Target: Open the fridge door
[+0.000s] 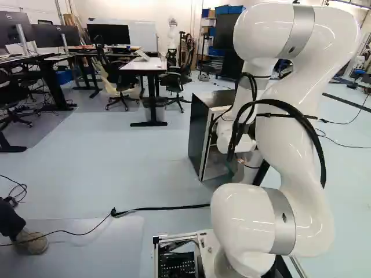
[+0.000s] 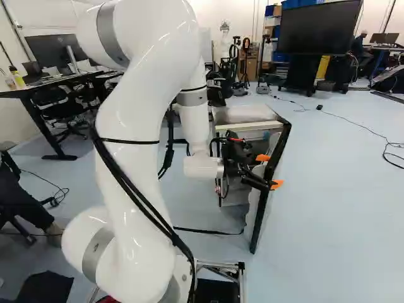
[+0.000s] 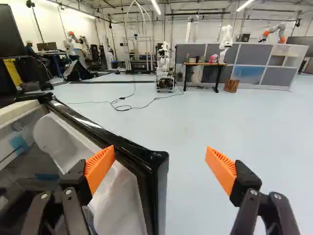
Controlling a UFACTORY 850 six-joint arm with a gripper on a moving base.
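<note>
From where I stand I count one arm, and one hand (image 2: 269,171) at the end of it, out near the middle of the right base view. It has two fingers, each with an orange pad (image 3: 100,168), and they're spread well apart, pinching nothing. There's one small fridge (image 2: 245,115), right of centre in the left base view, partly behind the arm, and around the middle of the right base view. Its one door (image 3: 157,164) is open, black along the edge with a pale lining inside. The wrist view has the door's edge between the two fingers: one finger by the lining, the other well apart from the edge on the outer side. Whether the nearer finger touches the door, I can't tell.

Round about, one big dark screen (image 2: 320,30) stands at the upper right of the right base view. In the upper middle of the left base view there's one pale-topped desk (image 1: 143,65) with two chairs, one at each side. Far ahead of the hand, the wrist view gives me several other robots, one wooden-topped desk (image 3: 204,64), one brown bin (image 3: 231,85) and a long grey partition (image 3: 249,71).
</note>
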